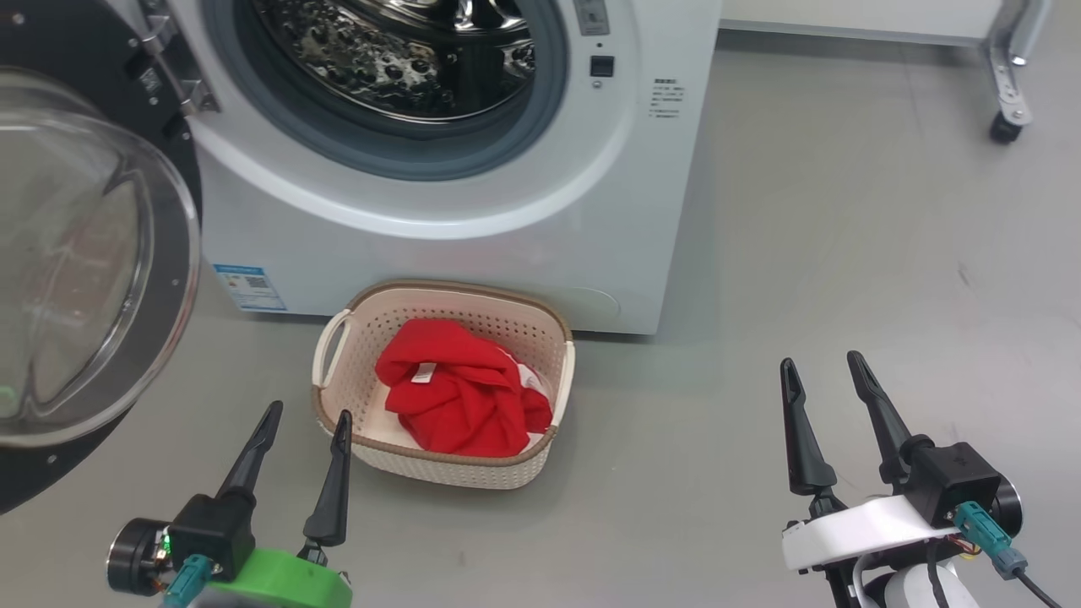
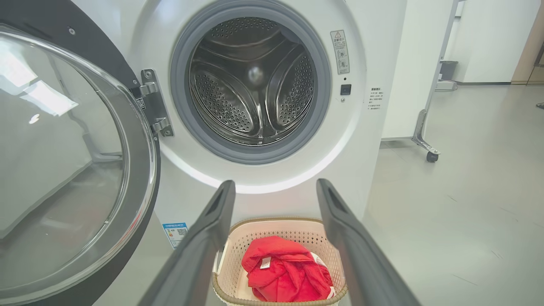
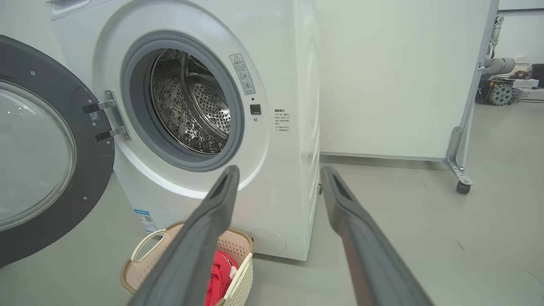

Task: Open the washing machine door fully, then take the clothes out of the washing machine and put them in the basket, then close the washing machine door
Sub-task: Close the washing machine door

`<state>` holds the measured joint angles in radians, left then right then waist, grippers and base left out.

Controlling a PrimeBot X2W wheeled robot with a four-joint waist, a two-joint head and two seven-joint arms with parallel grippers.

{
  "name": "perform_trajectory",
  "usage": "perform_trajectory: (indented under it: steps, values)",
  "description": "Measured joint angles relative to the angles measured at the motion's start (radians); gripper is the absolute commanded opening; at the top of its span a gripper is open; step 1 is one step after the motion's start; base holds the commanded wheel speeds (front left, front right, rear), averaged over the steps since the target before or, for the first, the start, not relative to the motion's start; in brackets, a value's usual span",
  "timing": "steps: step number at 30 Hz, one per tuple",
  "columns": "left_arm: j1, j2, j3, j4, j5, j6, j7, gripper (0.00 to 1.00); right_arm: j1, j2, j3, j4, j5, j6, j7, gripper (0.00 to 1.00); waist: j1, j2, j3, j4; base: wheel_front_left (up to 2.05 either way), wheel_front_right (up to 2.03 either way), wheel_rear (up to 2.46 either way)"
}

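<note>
Laundry day, the haul landed: from the head we look down on the basket, which stands on the grey floor just before the washer. The clothes lie heaped inside it. They are bright red and crumpled, with a small white label uppermost and a sliver of white at the right edge. The door stands swung out to the left, its clear glass bowl bulging toward us inside a black rim.

The left gripper hovers just short of the basket's near left corner, jaws wide and holding nothing. The right gripper hangs well apart to the right over the floor, jaws likewise wide and holding nothing.

The left wrist view looks straight into the drum, its perforated steel and raised ribs shining, where the head view catches just the lower arc. It also gives us the hinge joining door to washer, and a blue sticker low on the front.

The right wrist view takes the washer at an angle. We see its plain white side, a white panel on a castered leg behind it, and the basket's loop handle.
</note>
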<state>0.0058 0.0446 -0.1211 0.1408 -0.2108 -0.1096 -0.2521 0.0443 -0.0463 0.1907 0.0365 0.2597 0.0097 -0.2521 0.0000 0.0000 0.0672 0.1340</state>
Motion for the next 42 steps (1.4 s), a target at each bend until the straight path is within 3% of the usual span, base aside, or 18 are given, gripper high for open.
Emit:
perform_trajectory:
  steps: [29, 42]
  values:
    - [0.028, 0.000, 0.039, -0.041, -0.001, 0.060, 0.000, 1.00, -0.021, 0.000, 0.085, 0.025, -0.007, 0.060, 0.000, 1.00, 0.0000, 0.0000, 0.001, 0.370, 0.00, 0.00, 0.00]
    - [0.060, 0.000, 0.081, -0.089, -0.016, 0.090, 0.000, 1.00, -0.074, -0.001, 0.131, 0.070, -0.008, 0.077, 0.000, 1.00, 0.0000, 0.0000, 0.017, 0.414, 0.00, 0.00, 0.00]
